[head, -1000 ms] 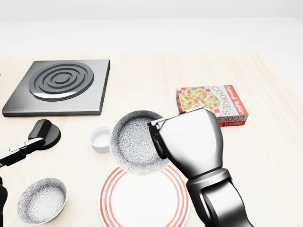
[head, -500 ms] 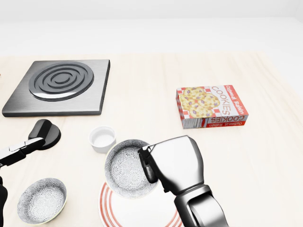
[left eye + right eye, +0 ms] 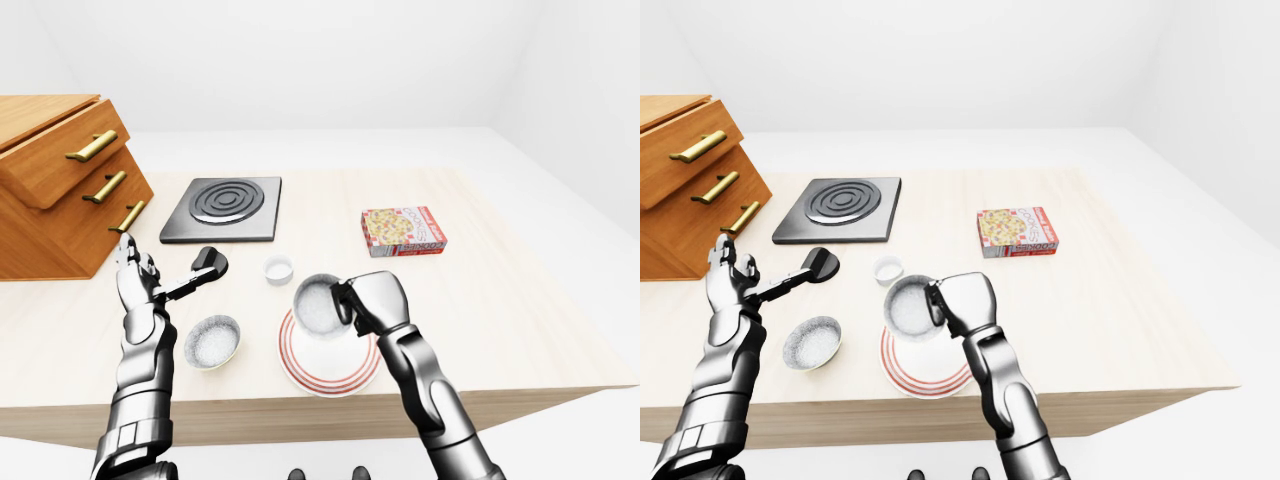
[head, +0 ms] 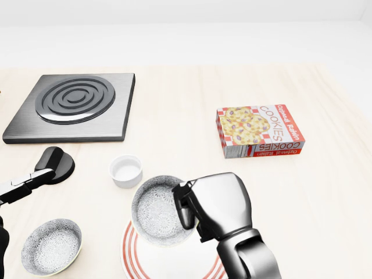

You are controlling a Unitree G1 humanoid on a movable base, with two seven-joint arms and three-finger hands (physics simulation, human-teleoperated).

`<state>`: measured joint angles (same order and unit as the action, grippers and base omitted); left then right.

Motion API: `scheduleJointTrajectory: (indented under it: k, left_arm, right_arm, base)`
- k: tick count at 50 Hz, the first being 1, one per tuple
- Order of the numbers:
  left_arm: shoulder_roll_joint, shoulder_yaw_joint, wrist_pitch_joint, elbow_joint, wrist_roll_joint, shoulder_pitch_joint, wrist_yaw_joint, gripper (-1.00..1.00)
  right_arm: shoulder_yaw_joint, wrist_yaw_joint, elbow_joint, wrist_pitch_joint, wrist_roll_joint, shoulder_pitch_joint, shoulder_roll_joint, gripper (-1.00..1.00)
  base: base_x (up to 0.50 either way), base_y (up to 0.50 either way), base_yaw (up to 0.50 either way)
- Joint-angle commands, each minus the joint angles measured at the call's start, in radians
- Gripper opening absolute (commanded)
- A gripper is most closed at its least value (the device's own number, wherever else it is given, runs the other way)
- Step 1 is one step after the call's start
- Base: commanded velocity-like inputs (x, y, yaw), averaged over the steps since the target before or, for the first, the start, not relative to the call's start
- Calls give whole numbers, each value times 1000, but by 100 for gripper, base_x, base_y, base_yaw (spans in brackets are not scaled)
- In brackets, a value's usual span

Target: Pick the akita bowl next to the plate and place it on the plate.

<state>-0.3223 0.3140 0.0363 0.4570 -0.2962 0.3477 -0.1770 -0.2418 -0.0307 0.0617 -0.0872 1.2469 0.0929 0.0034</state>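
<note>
A grey patterned akita bowl is tilted, its opening facing the left of the head view, with my right hand shut on its right rim. It hangs over the upper part of the white plate with red rings; whether it touches the plate is unclear. A second patterned bowl sits on the table to the plate's left. My left hand is raised at the table's left edge with its fingers up and nothing in it.
A small white cup stands just above the held bowl. A black scoop-like tool lies to the left, a dark burner plate above it. A cookies box sits at right. Wooden drawers stand far left.
My right hand has carried the bowl down and left in the head view, from above the plate's top edge to over the plate. The left hand has stayed put.
</note>
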Motion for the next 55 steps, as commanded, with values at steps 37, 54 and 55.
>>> scheduleJointTrajectory:
  k: [37,54,55]
  left_arm:
    - [1,2,23,29,4,6,8,100]
    - [2,2,-10,-14,0,-5,-2,100]
    - [2,2,-13,-16,-1,-5,-3,100]
  right_arm:
    - [48,307,163,0,53,-89,-48,-100]
    - [57,269,-16,0,-87,-38,-33,-100]
    - [57,254,-45,0,-93,-28,-33,-100]
  base:
    - [0,0,0]
    - [0,0,0]
    - [0,0,0]
